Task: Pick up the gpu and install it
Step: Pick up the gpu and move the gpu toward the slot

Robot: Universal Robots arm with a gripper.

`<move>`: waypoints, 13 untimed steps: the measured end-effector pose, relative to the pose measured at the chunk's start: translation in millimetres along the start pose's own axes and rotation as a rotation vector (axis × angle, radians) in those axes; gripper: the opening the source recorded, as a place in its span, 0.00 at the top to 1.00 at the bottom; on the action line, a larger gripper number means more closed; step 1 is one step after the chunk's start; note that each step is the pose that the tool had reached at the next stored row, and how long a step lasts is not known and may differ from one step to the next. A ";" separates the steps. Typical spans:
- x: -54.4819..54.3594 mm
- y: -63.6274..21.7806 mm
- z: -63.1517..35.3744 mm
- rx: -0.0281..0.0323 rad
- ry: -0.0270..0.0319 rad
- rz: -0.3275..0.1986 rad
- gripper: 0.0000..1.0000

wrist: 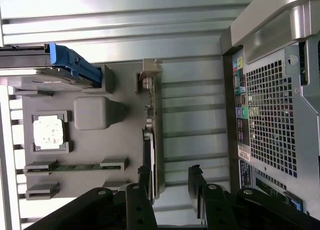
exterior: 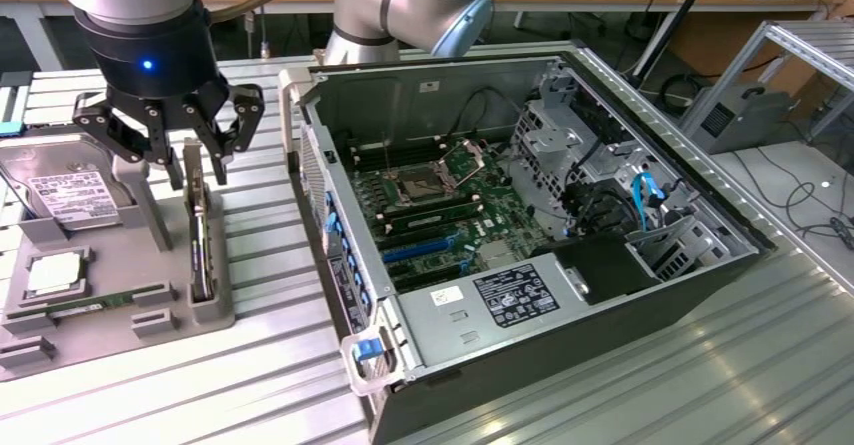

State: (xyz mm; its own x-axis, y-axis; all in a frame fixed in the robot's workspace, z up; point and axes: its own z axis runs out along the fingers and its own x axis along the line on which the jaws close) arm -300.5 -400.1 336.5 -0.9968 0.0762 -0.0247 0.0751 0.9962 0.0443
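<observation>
The gpu (exterior: 199,235) is a thin dark card standing on its edge in a slot of the grey holder tray (exterior: 120,320), at the exterior view's left. My gripper (exterior: 196,170) hangs over the card's far end, open, with one finger on each side of it and nothing held. In the wrist view the gpu (wrist: 151,120) runs along the tray's edge, its metal bracket at the far end. There my gripper (wrist: 169,177) straddles the near end, with the card close to one finger. The open computer case (exterior: 441,80) lies on its side to the right, its motherboard and blue slot (exterior: 427,248) exposed.
The tray also carries a hard drive (exterior: 60,185), a square processor (exterior: 54,273) and a green memory stick (exterior: 80,308). The case's perforated rear panel (wrist: 275,115) stands close beside the tray. A ribbed metal table (exterior: 267,365) lies underneath. Cables sit inside the case.
</observation>
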 end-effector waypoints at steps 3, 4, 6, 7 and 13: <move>0.2 -0.1 1.0 0.0000 0.0000 0.000 0.56; 0.3 -0.1 1.3 0.0000 0.0000 0.000 0.56; 0.5 -0.2 2.4 0.0000 0.0000 0.000 0.56; 0.7 -0.2 3.0 0.0000 0.0000 0.000 0.56; 1.4 -0.5 6.5 0.0000 0.0000 0.000 0.56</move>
State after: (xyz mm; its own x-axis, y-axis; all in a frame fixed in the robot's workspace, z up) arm -301.8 -400.2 330.0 -0.9968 0.0762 -0.0247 0.0751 0.9962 0.0443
